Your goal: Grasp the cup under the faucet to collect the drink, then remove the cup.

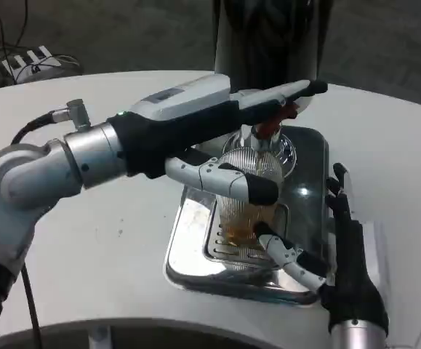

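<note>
Spreading across the white surface [123, 254], the scene runs from the dark dispenser column [268, 36] at the back down to the steel drip tray [308, 189] at its foot. Inside that tray, on the slotted grate [228, 251], stands the ribbed clear cup [257, 163], right below the faucet [265, 134], with a little amber drink showing at its bottom.

The left hand [225, 153] is open at the tap above the cup, not holding the cup, while its upper fingers [297, 93] reach over toward the red tap lever [289, 110]; whether they press it I cannot tell.

The right hand [341, 254] sits spread wide and holding nothing at the tray's right edge, one finger [286, 254] reaching in near the cup's base.

Risks, as I judge them: the tray could be dragged or tipped if the right hand pushes on its rim. Next, the cup is smooth and ribbed, so a loose wrap might let it slip or tilt on lifting, spilling the drink. Lifting straight up could knock the rim against the faucet. Smallest, the reaching right finger might nudge the base sideways.
</note>
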Controlling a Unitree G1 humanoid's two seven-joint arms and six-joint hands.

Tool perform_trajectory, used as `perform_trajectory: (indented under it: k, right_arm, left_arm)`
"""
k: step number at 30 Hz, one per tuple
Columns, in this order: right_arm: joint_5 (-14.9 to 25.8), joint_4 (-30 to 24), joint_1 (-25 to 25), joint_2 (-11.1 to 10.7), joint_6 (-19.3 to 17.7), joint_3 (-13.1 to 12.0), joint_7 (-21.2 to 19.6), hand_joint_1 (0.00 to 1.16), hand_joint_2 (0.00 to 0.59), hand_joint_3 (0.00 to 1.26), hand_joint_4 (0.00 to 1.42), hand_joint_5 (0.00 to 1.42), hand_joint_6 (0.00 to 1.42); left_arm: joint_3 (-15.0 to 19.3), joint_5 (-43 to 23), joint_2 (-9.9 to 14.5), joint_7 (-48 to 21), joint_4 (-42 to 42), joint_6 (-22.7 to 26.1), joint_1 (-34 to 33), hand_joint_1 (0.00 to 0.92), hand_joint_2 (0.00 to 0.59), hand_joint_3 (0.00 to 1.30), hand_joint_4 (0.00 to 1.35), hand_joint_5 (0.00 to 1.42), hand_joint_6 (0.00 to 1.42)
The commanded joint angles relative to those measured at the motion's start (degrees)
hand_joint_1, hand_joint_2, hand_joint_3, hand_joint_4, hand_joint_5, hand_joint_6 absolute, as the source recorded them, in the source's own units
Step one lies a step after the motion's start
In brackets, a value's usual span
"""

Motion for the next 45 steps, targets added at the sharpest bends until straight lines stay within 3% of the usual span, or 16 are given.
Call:
perform_trajectory:
  k: [1,20,33,45]
  right_arm:
    - [0.2,1.1,-1.2,2.6,-1.5,0.7,-0.5,0.81,0.203,0.03,0.08,0.12,0.2]
    - [1.1,8.6,-7.1,3.3,-4.8,0.4,-1.1,0.81,0.182,0.06,0.11,0.13,0.21]
    - [1.7,14.8,-11.4,3.9,-6.1,-1.4,-1.9,0.8,0.185,0.07,0.12,0.13,0.21]
    - [1.3,16.5,-12.8,4.1,-6.8,-1.6,-1.9,0.79,0.185,0.08,0.12,0.13,0.21]
  left_arm:
    - [-1.9,3.4,1.1,-1.8,1.5,0.8,1.5,0.0,0.055,0.0,0.0,0.12,0.04]
    - [-2.7,4.7,1.3,-0.8,1.7,1.2,1.1,0.0,0.053,0.0,0.0,0.12,0.04]
    - [-3.3,5.1,1.3,-0.8,4.4,0.0,-0.5,0.0,0.056,0.0,0.0,0.12,0.04]
    - [-3.5,5.0,1.4,-0.7,5.0,-0.2,-1.0,0.0,0.059,0.0,0.0,0.12,0.04]
